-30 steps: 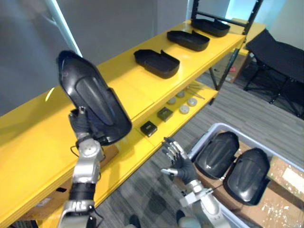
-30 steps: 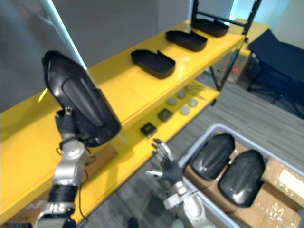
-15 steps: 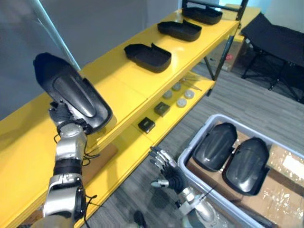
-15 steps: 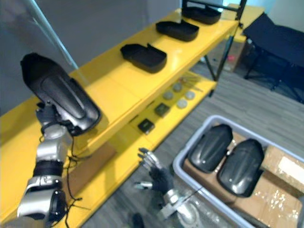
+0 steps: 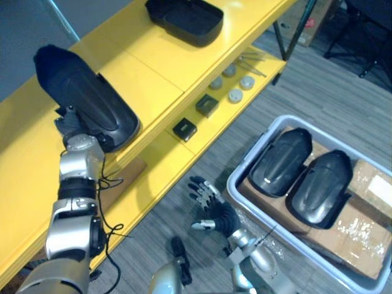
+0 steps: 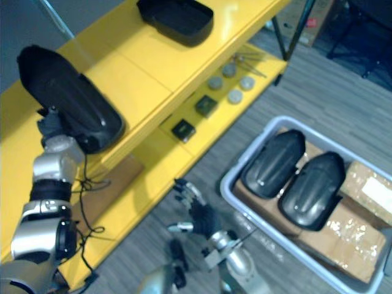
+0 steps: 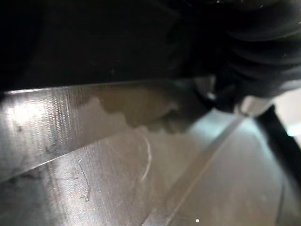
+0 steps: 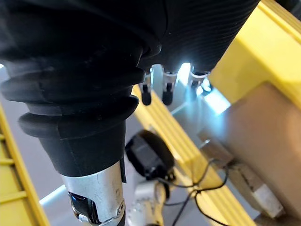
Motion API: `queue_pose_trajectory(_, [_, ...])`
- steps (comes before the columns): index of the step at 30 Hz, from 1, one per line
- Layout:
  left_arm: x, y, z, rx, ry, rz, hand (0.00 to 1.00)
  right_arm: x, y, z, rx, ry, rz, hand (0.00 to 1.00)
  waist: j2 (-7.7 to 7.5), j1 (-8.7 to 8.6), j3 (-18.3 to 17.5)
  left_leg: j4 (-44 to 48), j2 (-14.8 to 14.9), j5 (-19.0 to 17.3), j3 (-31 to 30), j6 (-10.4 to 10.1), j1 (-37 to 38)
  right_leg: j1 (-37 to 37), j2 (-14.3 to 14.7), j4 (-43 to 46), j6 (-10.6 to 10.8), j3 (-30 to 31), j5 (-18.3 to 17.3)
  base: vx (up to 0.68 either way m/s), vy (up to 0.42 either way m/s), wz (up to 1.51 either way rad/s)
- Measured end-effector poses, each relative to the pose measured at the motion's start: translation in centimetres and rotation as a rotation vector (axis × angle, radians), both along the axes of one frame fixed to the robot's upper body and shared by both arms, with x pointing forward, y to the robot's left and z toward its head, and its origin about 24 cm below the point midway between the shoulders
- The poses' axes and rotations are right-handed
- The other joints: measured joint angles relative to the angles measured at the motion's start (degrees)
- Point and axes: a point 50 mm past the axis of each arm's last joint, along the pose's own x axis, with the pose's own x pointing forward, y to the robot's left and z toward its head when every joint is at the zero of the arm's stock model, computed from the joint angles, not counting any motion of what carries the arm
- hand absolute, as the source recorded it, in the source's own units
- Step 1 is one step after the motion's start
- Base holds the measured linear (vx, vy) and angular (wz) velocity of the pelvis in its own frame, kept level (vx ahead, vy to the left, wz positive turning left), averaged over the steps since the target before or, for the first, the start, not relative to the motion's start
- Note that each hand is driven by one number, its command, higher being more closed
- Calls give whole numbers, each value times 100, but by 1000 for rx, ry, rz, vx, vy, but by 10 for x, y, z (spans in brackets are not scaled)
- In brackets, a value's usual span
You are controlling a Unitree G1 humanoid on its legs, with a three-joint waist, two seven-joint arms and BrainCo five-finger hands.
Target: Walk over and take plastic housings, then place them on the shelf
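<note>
My left hand [image 5: 72,122] is shut on the lower end of a black plastic housing [image 5: 86,95]. It holds the housing tilted, domed side out, at the front edge of the yellow top shelf [image 5: 153,67]; whether it touches the board I cannot tell. The left wrist view has the dark housing [image 7: 94,37] above a scratched grey metal surface. Another housing [image 5: 184,18] lies hollow side up further along the shelf. Two more housings [image 5: 278,162] [image 5: 318,187] lie in a grey bin [image 5: 257,144] on the floor. My right hand [image 5: 211,213] hangs open beside the bin, fingers [image 8: 162,89] straight.
The lower shelf [image 5: 159,165] carries two small black boxes [image 5: 185,128] and some round grey discs [image 5: 236,95]. Cardboard [image 5: 343,239] lines the bin under the housings. A brown box [image 5: 119,184] sits below the shelf. Grey striped floor [image 5: 318,79] lies between shelf and bin.
The whole view has tipped downward. My left hand has brought the housing lower, from well above the top shelf to its front edge. The right hand stays low and open.
</note>
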Motion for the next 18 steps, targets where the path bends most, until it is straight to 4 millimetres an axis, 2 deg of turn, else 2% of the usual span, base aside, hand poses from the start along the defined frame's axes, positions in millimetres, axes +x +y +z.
queue_pose_trajectory(2, [0, 1, -2, -7, 16, 8, 0, 0, -1, 0, -4, -1, 1, 0, 0, 39, 0, 2, 1, -1, 13, -1, -47, -71, -4, 49, -1, -13, -20, 43, -21, 1])
queue_pose_trajectory(8, [0, 6, 11, -19, -18, 16, 0, 0, 0, 0, -5, 0, 2, 0, -6, 134, 122, 34, 2, -11, 7, -15, -92, -110, -19, 98, -12, -38, -39, 6, -6, 1])
queue_pose_trajectory(18, [1, 7, 9, -76, -48, 50, 0, 0, -1, -1, -6, 13, -19, 0, -6, 143, 122, 73, -26, -25, -10, -6, -49, -41, -96, 168, -9, -170, -77, -2, -8, 3])
